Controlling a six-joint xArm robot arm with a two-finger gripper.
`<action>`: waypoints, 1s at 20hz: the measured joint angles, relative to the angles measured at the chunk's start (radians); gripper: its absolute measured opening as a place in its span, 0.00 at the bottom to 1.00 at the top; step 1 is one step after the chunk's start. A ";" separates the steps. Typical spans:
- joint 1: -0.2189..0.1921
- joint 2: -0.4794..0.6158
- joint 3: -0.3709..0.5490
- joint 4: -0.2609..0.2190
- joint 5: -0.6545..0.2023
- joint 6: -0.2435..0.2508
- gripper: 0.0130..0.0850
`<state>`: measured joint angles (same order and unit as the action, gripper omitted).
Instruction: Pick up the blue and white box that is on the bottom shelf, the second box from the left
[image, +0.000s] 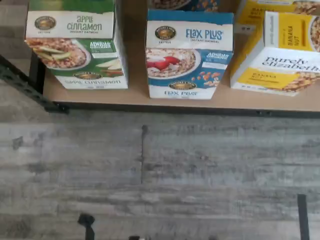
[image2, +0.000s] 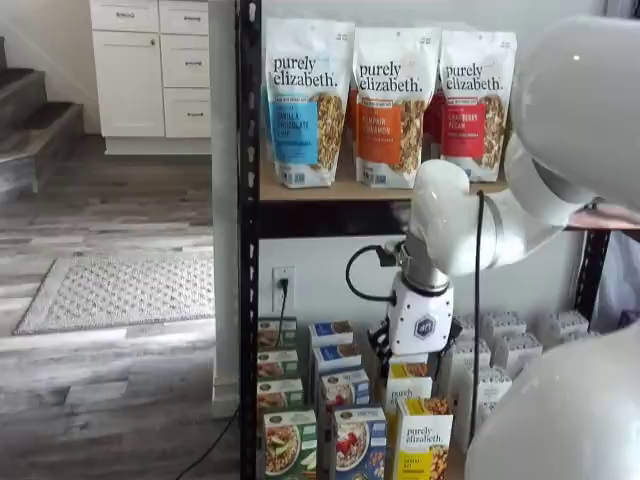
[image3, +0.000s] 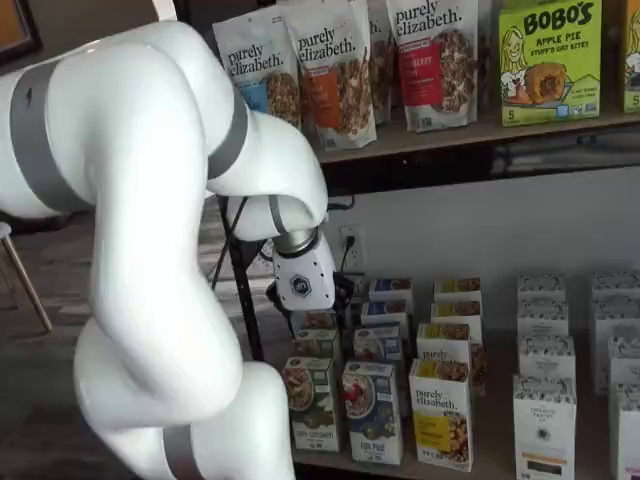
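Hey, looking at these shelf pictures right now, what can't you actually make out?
- Gripper: fingers hidden behind its white body and the boxes in both shelf views; all but the tips out of frame in the wrist view.
- Blue and white box: small print too blurred in the wrist view.
- Bottom shelf: cut off by the picture edge in both shelf views.

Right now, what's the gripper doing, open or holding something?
Gripper: its white body shows in both shelf views, fingers hidden; open, nothing held. The blue and white box stands untouched.
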<state>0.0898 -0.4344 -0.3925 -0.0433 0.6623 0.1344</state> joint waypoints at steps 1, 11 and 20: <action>0.000 0.019 -0.003 -0.001 -0.019 0.001 1.00; 0.005 0.224 -0.080 0.004 -0.139 0.003 1.00; 0.006 0.415 -0.175 -0.015 -0.229 0.021 1.00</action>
<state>0.0956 -0.0194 -0.5678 -0.0582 0.4334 0.1554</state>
